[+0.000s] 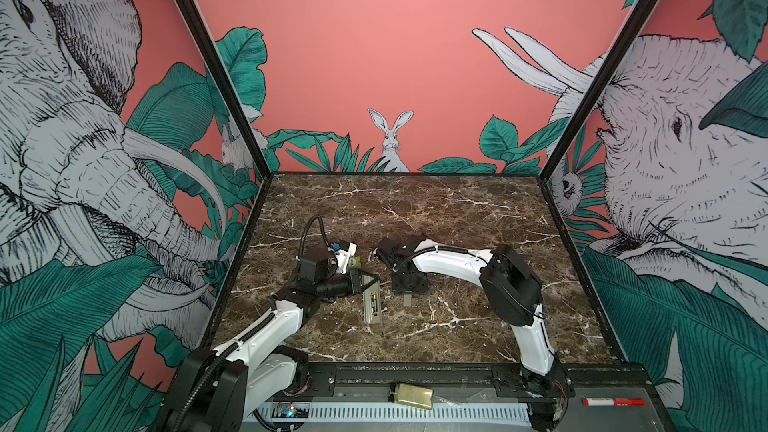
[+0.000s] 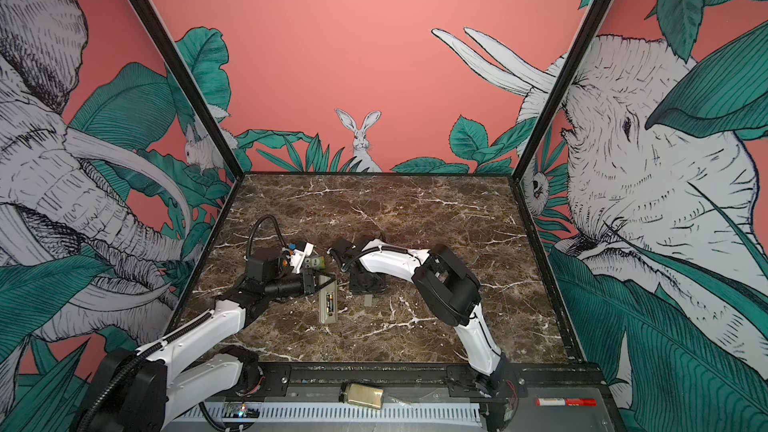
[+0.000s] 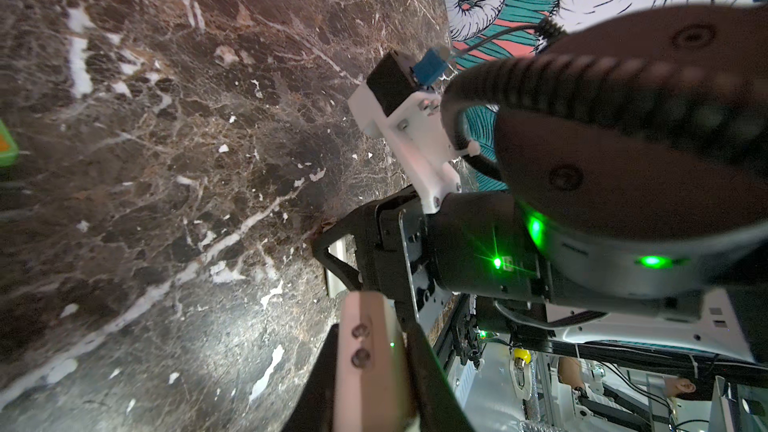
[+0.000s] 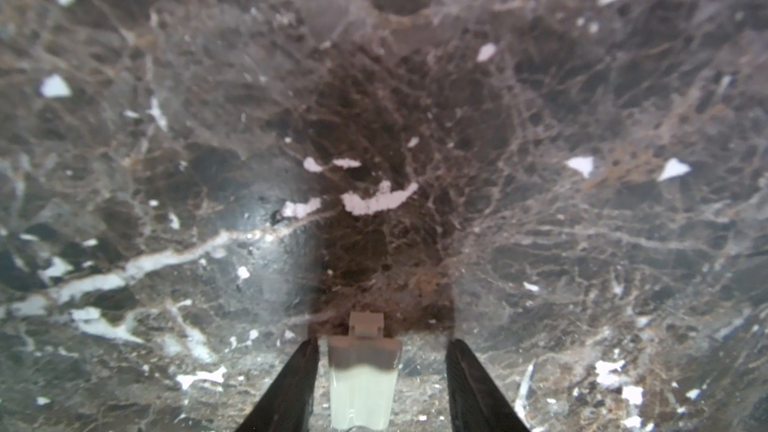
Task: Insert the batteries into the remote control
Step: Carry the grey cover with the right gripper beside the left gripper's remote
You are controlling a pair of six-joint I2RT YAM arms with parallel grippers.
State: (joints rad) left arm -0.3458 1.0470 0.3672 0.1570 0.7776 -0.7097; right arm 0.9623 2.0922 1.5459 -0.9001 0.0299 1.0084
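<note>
Two batteries (image 1: 375, 303) in one remote (image 1: 371, 318); one cover (image 1: 408, 300) apart.

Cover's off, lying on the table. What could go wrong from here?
1. The cover lies flat, thin, under the open right gripper; closing may skid or flip it rather than grip it.
2. The left gripper holds the remote only at its far end; pressing the cover on could pivot it and unseat the batteries.

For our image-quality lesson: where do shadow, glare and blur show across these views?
Right wrist view: dark shadow on the table, soft corners. Left wrist view: green lights flare into stars; the near arm joint is blurred. In both top views: even light.
</note>
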